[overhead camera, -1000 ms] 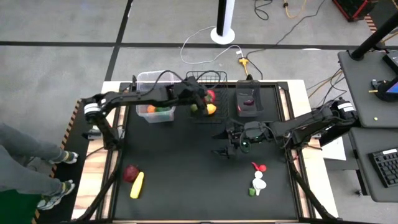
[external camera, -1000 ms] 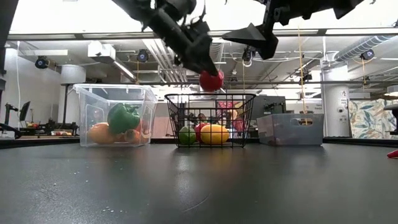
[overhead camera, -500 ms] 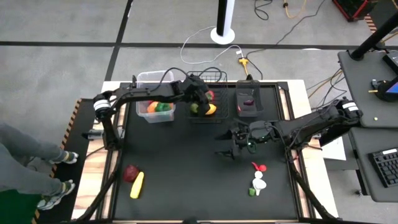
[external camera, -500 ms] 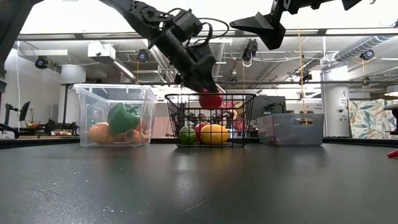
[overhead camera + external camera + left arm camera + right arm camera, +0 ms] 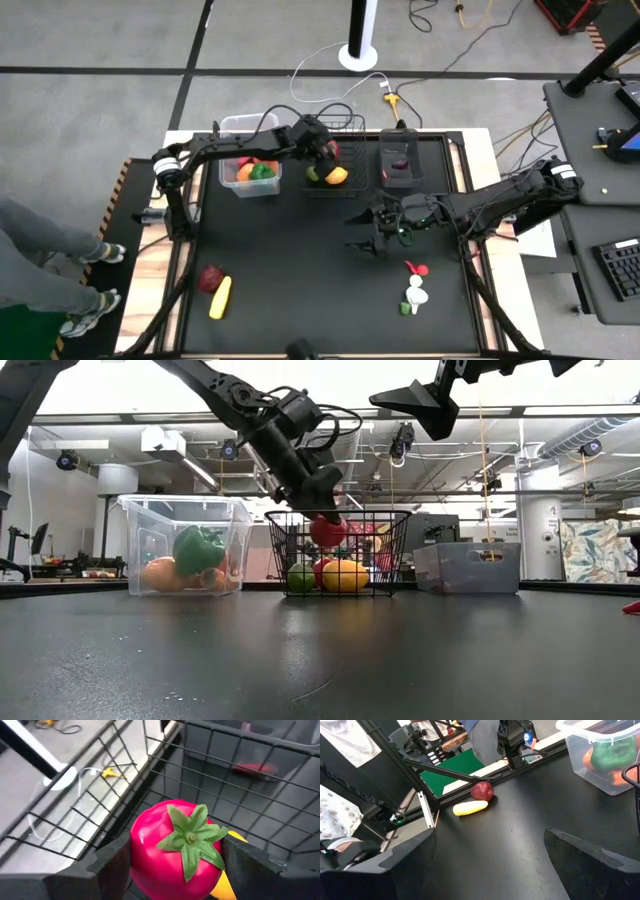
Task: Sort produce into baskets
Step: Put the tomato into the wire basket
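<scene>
My left gripper is shut on a red toy tomato with a green leafy top, at the rim of the black wire basket; the low view shows the tomato just inside the basket's top. A green, a red and a yellow fruit lie on the basket's floor. The clear tub holds a green pepper and orange pieces. The smoky bin stands to the right of the basket. My right gripper is open and empty above the table's middle. My left gripper pinches the tomato's two opposite sides between its two fingers, with the leafy top facing back toward the wrist. The fingers slant down from the table's left. The tomato hangs clear, above the fruits in the basket.
A red apple and a yellow piece lie at the front left. A red chili, white pieces and a small green piece lie at the front right. A person's legs show left of the table.
My left gripper has gone down with the tomato, from above the wire basket to its rim, and a little toward the table's left. The tomato stays held and clear of the fruits below.
</scene>
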